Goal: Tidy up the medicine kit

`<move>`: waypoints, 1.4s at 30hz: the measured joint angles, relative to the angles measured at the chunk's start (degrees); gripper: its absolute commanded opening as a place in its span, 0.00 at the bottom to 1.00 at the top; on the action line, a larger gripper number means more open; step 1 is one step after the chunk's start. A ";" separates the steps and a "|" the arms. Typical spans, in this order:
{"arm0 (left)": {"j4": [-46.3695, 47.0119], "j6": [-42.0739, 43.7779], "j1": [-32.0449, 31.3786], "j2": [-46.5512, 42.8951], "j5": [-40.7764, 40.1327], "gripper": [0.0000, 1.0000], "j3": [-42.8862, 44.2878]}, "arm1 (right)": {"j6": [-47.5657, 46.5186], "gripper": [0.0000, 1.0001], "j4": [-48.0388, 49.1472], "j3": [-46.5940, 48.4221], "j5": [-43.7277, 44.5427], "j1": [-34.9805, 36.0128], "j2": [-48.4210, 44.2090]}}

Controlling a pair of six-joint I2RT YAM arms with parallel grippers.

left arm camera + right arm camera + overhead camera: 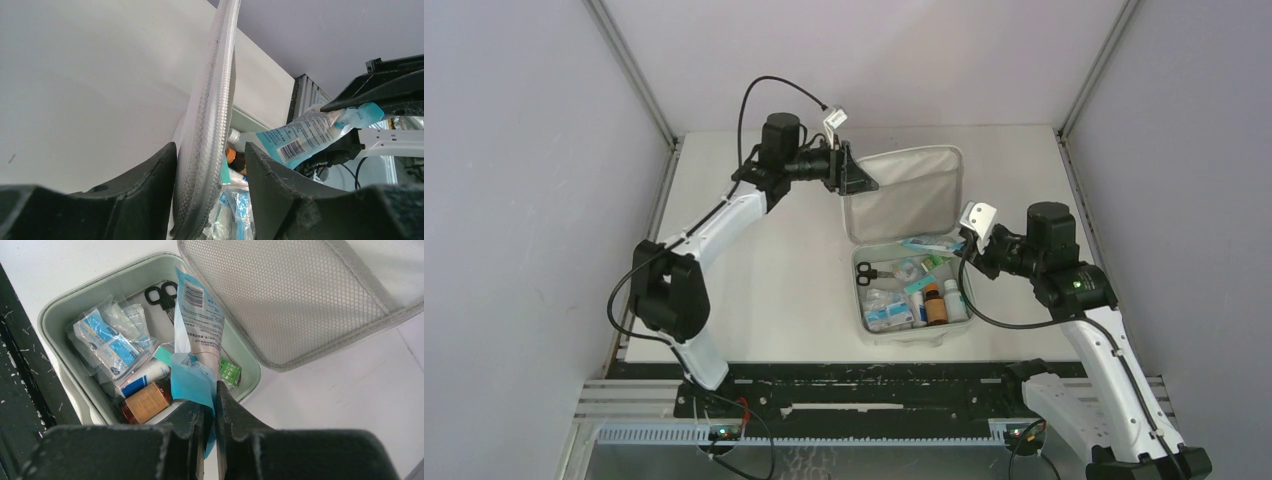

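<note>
The medicine kit (876, 333) lies open on the table right of centre, with its lid (904, 190) raised toward the back. My left gripper (856, 180) straddles the lid's left rim (212, 90). In the left wrist view its jaws (210, 147) stand open: the left finger touches the rim and the right finger stands off it. My right gripper (969, 245) hovers over the kit's back right corner, shut on a blue and white packet (200, 325) that hangs over the tray (50, 315). The same packet (300, 137) shows in the left wrist view.
Inside the kit lie black scissors (162, 295), a brown bottle (147, 402), clear gauze packets (105, 340) and a small green packet (230, 372). The lid's inside is grey mesh (290, 295). Grey walls close in the table on three sides; a black rail (854, 385) runs along the front.
</note>
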 measured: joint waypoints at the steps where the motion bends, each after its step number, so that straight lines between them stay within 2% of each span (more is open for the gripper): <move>1: -0.33 0.28 -0.17 -0.22 -0.07 0.56 0.11 | -0.04 0.00 -0.11 0.00 0.02 0.00 -0.15; 6: -2.12 1.81 -1.01 -1.84 -0.59 0.52 0.13 | -0.22 0.00 -0.81 0.00 0.04 0.00 -0.59; 15: -5.22 4.66 -1.95 -3.67 -1.33 0.35 1.42 | -0.61 0.00 -4.07 1.11 0.26 0.00 -1.20; 24: -10.19 10.45 -3.30 -5.51 -3.02 0.22 1.99 | -1.11 0.00 -8.20 10.58 1.62 0.57 -1.07; 35: -18.40 22.95 -8.39 -10.21 -5.95 0.10 1.99 | -2.95 0.00 -14.71 27.32 17.92 13.84 1.20; 42: -22.23 27.82 -9.84 -11.65 -6.60 0.08 1.99 | -5.57 0.00 -17.84 30.12 29.07 20.31 3.48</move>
